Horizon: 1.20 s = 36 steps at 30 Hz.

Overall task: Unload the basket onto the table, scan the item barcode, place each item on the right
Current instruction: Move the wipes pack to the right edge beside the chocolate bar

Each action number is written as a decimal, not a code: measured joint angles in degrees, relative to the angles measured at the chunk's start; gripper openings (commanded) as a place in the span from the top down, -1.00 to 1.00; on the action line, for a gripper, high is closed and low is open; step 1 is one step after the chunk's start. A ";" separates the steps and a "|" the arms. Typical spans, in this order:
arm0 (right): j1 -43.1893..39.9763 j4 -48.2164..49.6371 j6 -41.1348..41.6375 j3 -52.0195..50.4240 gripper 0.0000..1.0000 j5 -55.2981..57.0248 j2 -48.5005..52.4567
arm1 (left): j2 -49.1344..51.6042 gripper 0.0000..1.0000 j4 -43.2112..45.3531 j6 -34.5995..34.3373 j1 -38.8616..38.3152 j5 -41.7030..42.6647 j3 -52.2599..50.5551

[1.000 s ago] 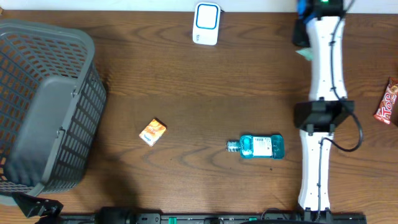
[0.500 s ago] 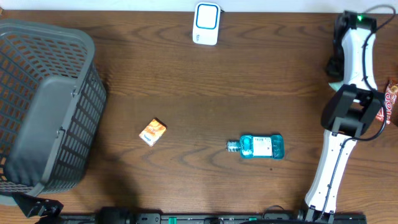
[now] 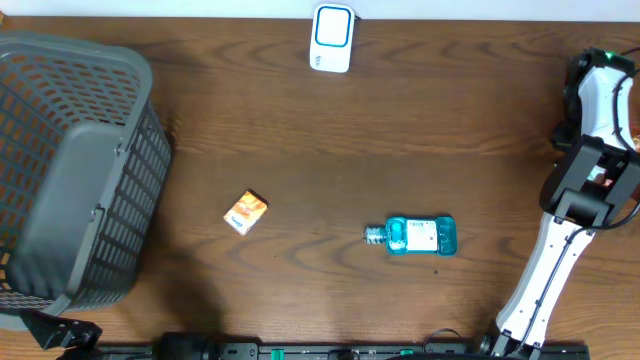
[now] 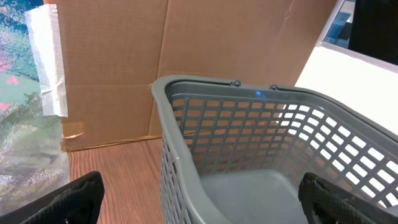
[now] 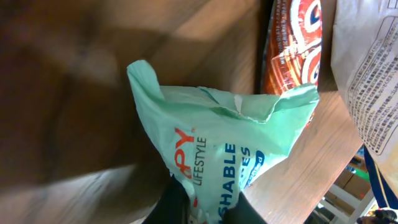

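**Soft green pouch in a pinch, barcode nowhere to be seen**

Down at the right gripper (image 5: 202,211): pressed together on the lower edge of a mint-green pouch (image 5: 230,143). Looks soft and light, a thin crinkly pack, quick to bend and flop. Likely a bit slippery too. Best held by a flat sealed edge, as now, and not by the puffy middle. Best moved slowly, or else likely to swing and twist away from the reader.

Just behind the pouch, a red-orange snack wrapper (image 5: 298,37). Beside that, something white with small print (image 5: 367,81). Under it all, the brown tabletop (image 5: 298,186).

From above, only the right arm (image 3: 595,110), at the far right edge. No sight of the pouch there.

Well apart on the wood: a white scanner (image 3: 332,37) at the back edge, a blue mouthwash bottle (image 3: 420,236) and a small orange box (image 3: 245,211).

Far to the left, the left gripper (image 4: 202,202), spread wide, holding nothing, facing a grey basket (image 4: 249,118).

Hard to make out: no barcode on the side in view. Words on the pouch cut off by folds. No telling whether lifted or touching the wood. All blurry on the left of the close view.
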 measured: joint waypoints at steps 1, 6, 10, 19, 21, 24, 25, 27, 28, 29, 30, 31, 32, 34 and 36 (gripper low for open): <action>-0.31 -0.04 0.87 -0.02 0.10 -0.28 -0.02 | 0.00 -0.99 0.00 0.02 0.00 0.00 0.00; -0.68 -0.66 1.09 -0.39 -0.99 -0.15 -0.61 | 0.00 -0.99 -0.04 0.02 0.00 0.00 0.00; -0.76 -0.33 1.11 -0.39 -0.98 -1.68 -2.01 | 0.00 -0.99 -0.07 0.02 0.00 0.00 0.00; 0.15 0.57 1.99 -1.66 -0.98 -8.63 -10.36 | 0.00 -0.99 0.11 0.02 0.00 0.00 0.00; 1.29 1.20 1.88 -1.66 -0.98 -15.13 -16.52 | 0.00 -0.99 0.24 0.02 0.00 0.00 0.00; 3.13 -0.46 0.90 -1.51 -0.98 -26.01 -24.20 | 0.00 -0.99 0.59 0.02 0.00 0.00 0.00; 3.91 -1.79 0.31 -1.44 -0.99 -29.35 -26.49 | 0.00 -0.99 0.72 0.02 0.00 0.00 0.00; 6.80 -4.70 -1.05 -1.22 -0.99 -35.74 -31.41 | 0.00 -0.99 1.09 0.02 0.00 0.00 0.00; 8.09 -5.84 -1.57 -1.16 -0.99 -36.79 -32.74 | 0.00 -0.99 1.16 0.02 0.00 0.00 0.00; 9.66 -7.17 -1.99 -1.14 -0.99 -37.46 -33.90 | 0.00 -0.99 1.14 0.02 0.00 0.00 0.00; 11.06 -8.44 -2.14 -1.14 -0.99 -37.55 -34.73 | 0.00 -0.99 1.16 0.02 0.00 0.00 0.00; 13.35 -10.62 -2.29 -1.14 -0.99 -37.46 -35.80 | 0.00 -0.99 1.16 0.02 0.00 0.00 0.00; 15.10 -11.28 -2.36 -1.16 -0.98 -37.16 -36.50 | 0.00 -0.99 1.25 0.02 0.00 0.00 0.00; 17.92 -11.21 -2.14 -1.57 -0.99 -36.96 -37.68 | 0.00 -0.99 1.33 0.02 0.00 0.00 0.00; 20.94 -11.28 -0.72 -2.89 -0.98 -37.53 -39.15 | 0.00 -0.99 1.36 0.02 0.00 0.00 0.00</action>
